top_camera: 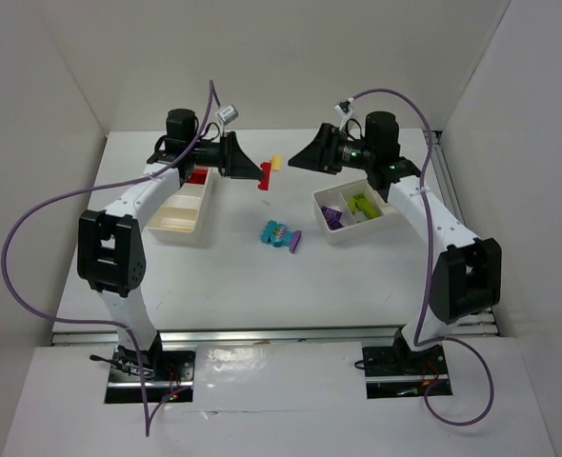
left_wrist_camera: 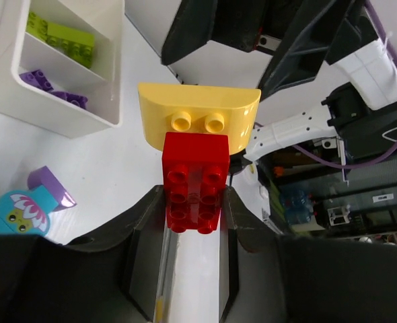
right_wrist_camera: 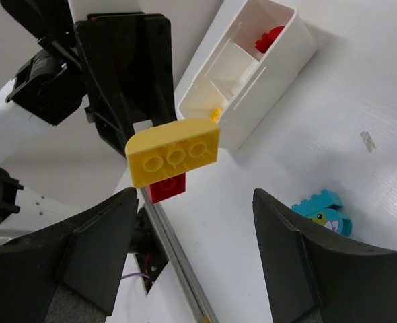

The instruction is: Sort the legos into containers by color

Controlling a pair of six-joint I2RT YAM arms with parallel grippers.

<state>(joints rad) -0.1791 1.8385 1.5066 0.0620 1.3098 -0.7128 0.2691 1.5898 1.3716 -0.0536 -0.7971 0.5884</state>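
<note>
My left gripper (top_camera: 264,175) is shut on a red brick (left_wrist_camera: 195,182) and holds it above the table, between the two trays. A yellow brick with a rounded edge (left_wrist_camera: 198,124) is stuck on the red one's far end. Both show in the right wrist view, yellow brick (right_wrist_camera: 173,151) over red brick (right_wrist_camera: 166,187). My right gripper (top_camera: 296,158) is open and empty, facing the pair from a short way off. The left tray (top_camera: 176,238) holds a red brick (right_wrist_camera: 269,37). The right tray (top_camera: 357,229) holds lime green bricks (left_wrist_camera: 67,39) and purple bricks (left_wrist_camera: 50,91).
A cyan brick with a printed face (top_camera: 277,233) lies on the table between the trays, touching a purple brick (top_camera: 295,242). White walls close in the table at the back and on both sides. Purple cables hang from both arms.
</note>
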